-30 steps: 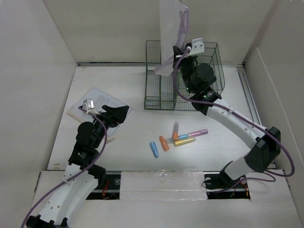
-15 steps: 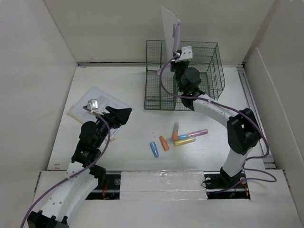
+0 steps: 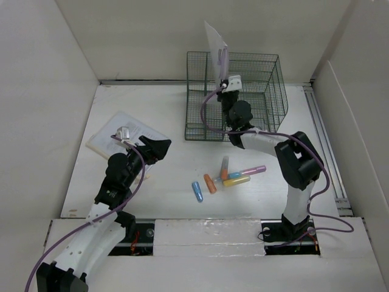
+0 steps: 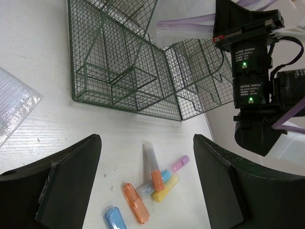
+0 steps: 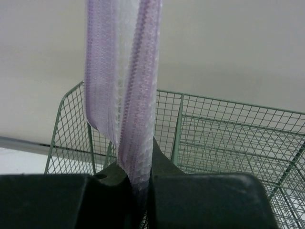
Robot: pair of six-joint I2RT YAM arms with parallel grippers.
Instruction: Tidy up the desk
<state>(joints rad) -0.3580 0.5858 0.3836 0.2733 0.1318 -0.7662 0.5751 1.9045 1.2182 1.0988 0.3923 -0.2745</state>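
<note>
On the white desk [image 3: 176, 161] stands a dark green wire-mesh basket [image 3: 267, 79] at the back. My right gripper [image 3: 223, 68] is above its left half, shut on the lower edge of a translucent pouch with a purple zipper [image 3: 215, 40] that stands upright. In the right wrist view the pouch [image 5: 124, 71] rises from between the closed fingers of that gripper [image 5: 140, 183], with the basket [image 5: 214, 129] behind it. My left gripper [image 3: 159, 148] hovers open over the left of the desk; its view shows the gripper [image 4: 147, 140] empty, above several highlighters [image 4: 157, 179].
Highlighters [image 3: 226, 176] lie in a loose cluster at mid-desk, with an orange one [image 3: 210, 183] and a blue one [image 3: 197, 191] apart to the left. A clear sleeve with printed paper [image 3: 115, 131] lies at the left. White panel walls border the desk.
The right arm has folded inward and brought the pouch lower over the basket. The left gripper has crept slightly toward the right.
</note>
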